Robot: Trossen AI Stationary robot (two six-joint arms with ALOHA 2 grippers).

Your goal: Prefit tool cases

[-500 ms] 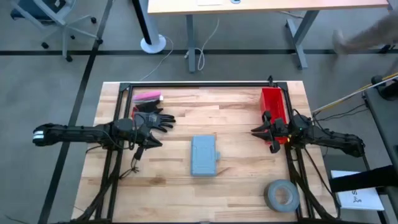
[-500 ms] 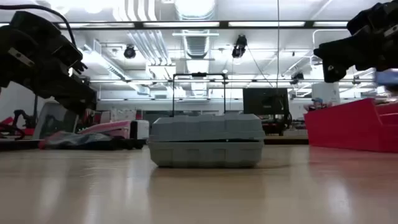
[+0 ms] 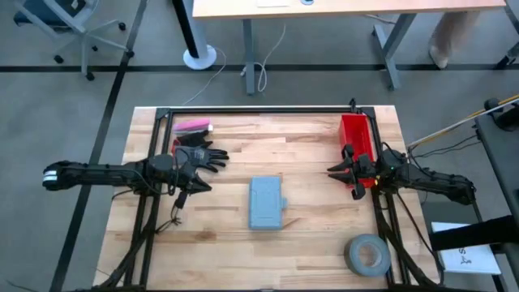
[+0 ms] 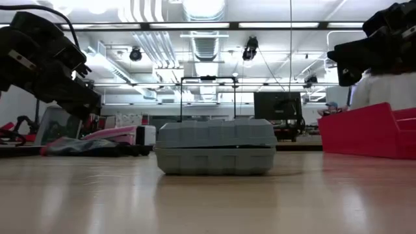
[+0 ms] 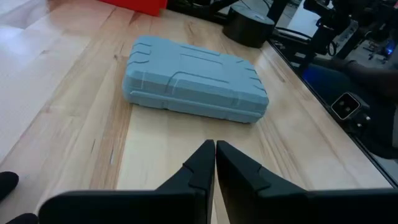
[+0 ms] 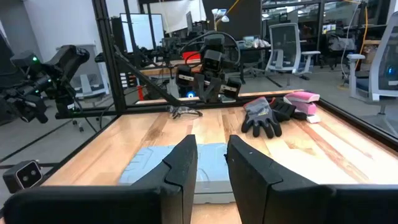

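Observation:
The grey-blue tool case [image 3: 266,201] lies shut and flat on the wooden table, near its middle; it also shows in the low view [image 4: 216,148] and in the left wrist view [image 5: 193,78]. My left gripper [image 3: 204,186] hovers to the case's left, shut, with its fingertips [image 5: 215,148] pointing at the case from a short way off. My right gripper [image 3: 332,171] hangs to the case's right, beside the red bin. Its fingers [image 6: 211,149] stand a little apart with nothing between them.
A red bin [image 3: 355,138] stands at the far right. A black glove [image 3: 204,154] and a pink thing [image 3: 193,126] lie at the far left. A grey tape roll [image 3: 369,254] sits at the near right. A black frame runs along the table's edges.

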